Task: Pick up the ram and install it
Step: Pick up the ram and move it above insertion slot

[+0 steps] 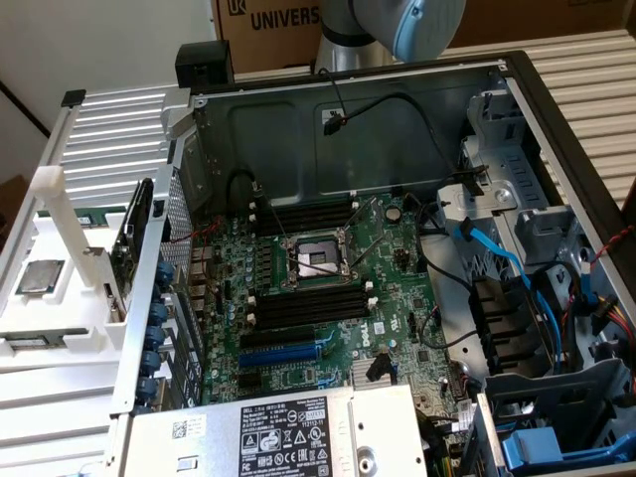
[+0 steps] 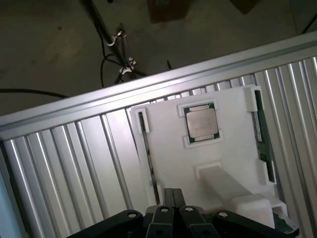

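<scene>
The ram [image 2: 261, 134] is a thin green stick lying in a groove along one edge of a white holder [image 2: 168, 158], beside a square processor chip [image 2: 200, 123]. My gripper [image 2: 173, 192] hovers above the holder with its two dark fingers pressed together and nothing between them, well apart from the ram. In the exterior view the white holder [image 1: 60, 303] lies on the ribbed metal table at the exterior view's left, and a green strip that looks like the ram [image 1: 96, 215] lies along its far side. Part of the arm [image 1: 427, 25] shows behind the open computer case.
The open case holds a green motherboard [image 1: 388, 298] with long black memory slots [image 1: 303, 214] [image 1: 308, 306] on both sides of the processor socket [image 1: 316, 260] and a blue expansion slot [image 1: 283, 353]. Cables [image 1: 497, 258], drive bays and a power supply [image 1: 278, 432] crowd the case.
</scene>
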Action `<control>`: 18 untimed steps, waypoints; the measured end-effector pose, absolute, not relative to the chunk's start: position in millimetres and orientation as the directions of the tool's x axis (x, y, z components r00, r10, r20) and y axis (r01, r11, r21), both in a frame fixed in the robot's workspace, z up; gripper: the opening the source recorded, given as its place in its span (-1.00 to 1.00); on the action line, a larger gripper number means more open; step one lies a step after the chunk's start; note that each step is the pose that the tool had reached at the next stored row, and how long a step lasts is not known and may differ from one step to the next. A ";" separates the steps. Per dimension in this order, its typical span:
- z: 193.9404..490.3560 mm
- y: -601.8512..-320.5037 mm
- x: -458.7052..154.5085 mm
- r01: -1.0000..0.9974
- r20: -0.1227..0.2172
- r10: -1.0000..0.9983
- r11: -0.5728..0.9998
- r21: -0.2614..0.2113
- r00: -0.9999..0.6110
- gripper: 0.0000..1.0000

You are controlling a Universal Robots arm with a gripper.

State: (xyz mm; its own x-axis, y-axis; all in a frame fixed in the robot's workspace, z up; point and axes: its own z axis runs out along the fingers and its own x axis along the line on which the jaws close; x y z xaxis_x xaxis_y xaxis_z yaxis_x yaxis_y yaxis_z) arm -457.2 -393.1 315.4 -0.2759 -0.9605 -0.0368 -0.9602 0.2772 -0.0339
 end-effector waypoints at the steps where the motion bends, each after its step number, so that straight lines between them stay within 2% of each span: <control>1: 313.6 -394.1 -457.2 -0.962 -0.037 -0.962 0.273 -0.033 -0.271 -0.80; 18: 280.8 -405.6 -457.3 -0.981 -0.036 -0.981 0.193 -0.029 -0.192 -0.80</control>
